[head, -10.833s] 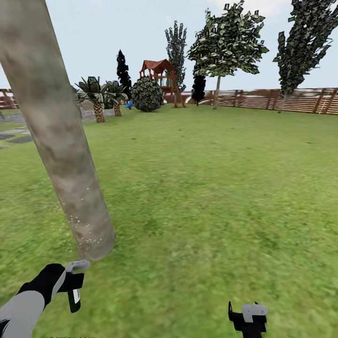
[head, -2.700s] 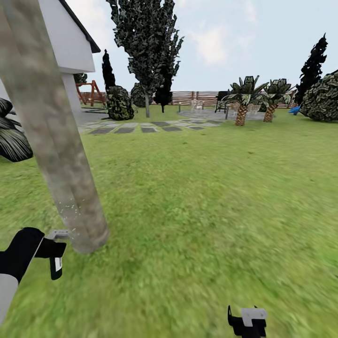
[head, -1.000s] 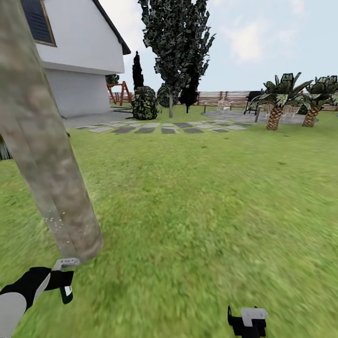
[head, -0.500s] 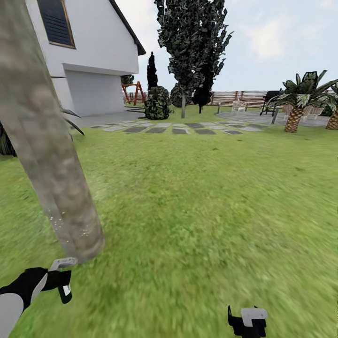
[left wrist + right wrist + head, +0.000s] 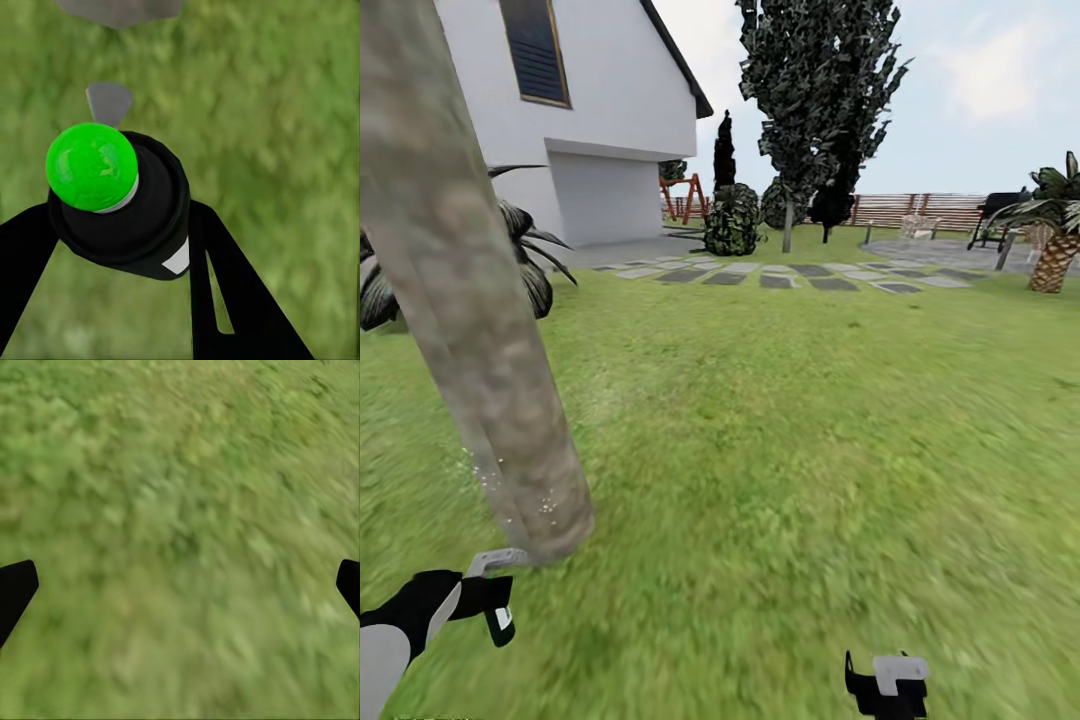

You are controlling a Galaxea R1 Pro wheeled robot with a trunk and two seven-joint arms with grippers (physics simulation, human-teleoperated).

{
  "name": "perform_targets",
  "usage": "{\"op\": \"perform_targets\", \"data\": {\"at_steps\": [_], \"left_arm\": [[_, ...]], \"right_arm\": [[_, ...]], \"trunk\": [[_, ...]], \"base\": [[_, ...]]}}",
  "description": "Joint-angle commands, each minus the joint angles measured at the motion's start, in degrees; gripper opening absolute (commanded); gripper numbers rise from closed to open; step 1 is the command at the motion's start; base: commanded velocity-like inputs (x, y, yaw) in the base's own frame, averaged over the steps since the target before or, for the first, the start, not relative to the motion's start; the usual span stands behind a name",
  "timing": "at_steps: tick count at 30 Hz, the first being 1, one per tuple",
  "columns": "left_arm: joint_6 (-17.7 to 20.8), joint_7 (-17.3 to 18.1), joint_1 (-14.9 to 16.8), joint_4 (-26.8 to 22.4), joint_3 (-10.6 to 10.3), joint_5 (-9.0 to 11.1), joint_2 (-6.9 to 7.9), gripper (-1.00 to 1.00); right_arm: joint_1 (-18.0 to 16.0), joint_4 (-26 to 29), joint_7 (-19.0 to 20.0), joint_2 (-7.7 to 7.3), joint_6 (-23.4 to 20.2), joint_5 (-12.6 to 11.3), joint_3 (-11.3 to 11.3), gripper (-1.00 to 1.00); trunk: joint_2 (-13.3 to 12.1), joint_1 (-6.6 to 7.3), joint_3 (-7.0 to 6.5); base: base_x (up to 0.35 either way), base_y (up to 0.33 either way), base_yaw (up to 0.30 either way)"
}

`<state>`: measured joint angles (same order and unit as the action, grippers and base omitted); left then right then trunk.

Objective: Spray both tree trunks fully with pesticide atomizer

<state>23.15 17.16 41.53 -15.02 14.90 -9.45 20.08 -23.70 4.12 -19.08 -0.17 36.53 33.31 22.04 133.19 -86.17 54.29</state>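
One pesticide atomizer (image 5: 493, 590), clamped in left gripper (image 5: 124, 247), nozzle apparently pointing toward tree trunk (image 5: 480, 330) at 10 o'clock. Right gripper (image 5: 887, 684): wide, empty, over grass (image 5: 810, 430).

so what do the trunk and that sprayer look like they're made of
Tree trunk: looks like smooth bark, matte, mottled beige-grey and brown, with pale specks near its base. Pesticide atomizer: seemingly plastic, a dark matte body with a glossy green cap; the left wrist view shows its grey nozzle.

The thick smooth tree trunk (image 5: 480, 330) is mottled beige-grey and brown, with white specks low down. The small dark-bodied pesticide atomizer (image 5: 124, 202) is black, with a glossy green ball and a grey nozzle, over blurred green grass (image 5: 180, 525).
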Motion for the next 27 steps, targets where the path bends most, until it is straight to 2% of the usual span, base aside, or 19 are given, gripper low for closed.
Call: {"op": "perform_targets", "data": {"at_steps": [1, 6, 15, 17, 27], "left_arm": [[0.32, 0.15, 0.05, -0.09, 0.49, -0.61, -0.04, -1.0], [0.32, -4.32, 0.05, -0.09, 0.52, -0.49, -0.13, -1.0], [0.32, -4.51, 0.05, -0.09, 0.56, -0.45, -0.13, -1.0], [0.32, -4.59, 0.05, -0.09, 0.49, 1.13, -0.13, -1.0], [0.32, -4.6, 0.05, -0.09, 0.48, 1.36, -0.13, -1.0]], "right_arm": [[-0.03, -0.08, -0.34, -0.01, 0.12, 0.61, 0.28, 1.0], [-0.03, -0.09, -0.34, -0.01, 0.12, 0.61, 0.28, 1.0], [-0.03, -0.16, -0.29, -0.01, 0.13, 0.61, 0.28, 1.0], [-0.03, -0.14, -0.32, -0.01, 0.12, 0.61, 0.28, 1.0], [-0.03, -0.16, -0.28, -0.01, 0.12, 0.61, 0.28, 1.0]], "trunk": [[0.02, -0.01, 0.05], [0.02, -0.01, 0.05], [0.02, -0.01, 0.05], [0.02, -0.01, 0.05], [0.02, -0.01, 0.05]], "base": [[0.193, -0.216, 0.276], [0.183, -0.224, 0.258], [0.136, -0.249, 0.039], [0.093, -0.268, 0.236], [0.092, -0.269, 0.277]]}}
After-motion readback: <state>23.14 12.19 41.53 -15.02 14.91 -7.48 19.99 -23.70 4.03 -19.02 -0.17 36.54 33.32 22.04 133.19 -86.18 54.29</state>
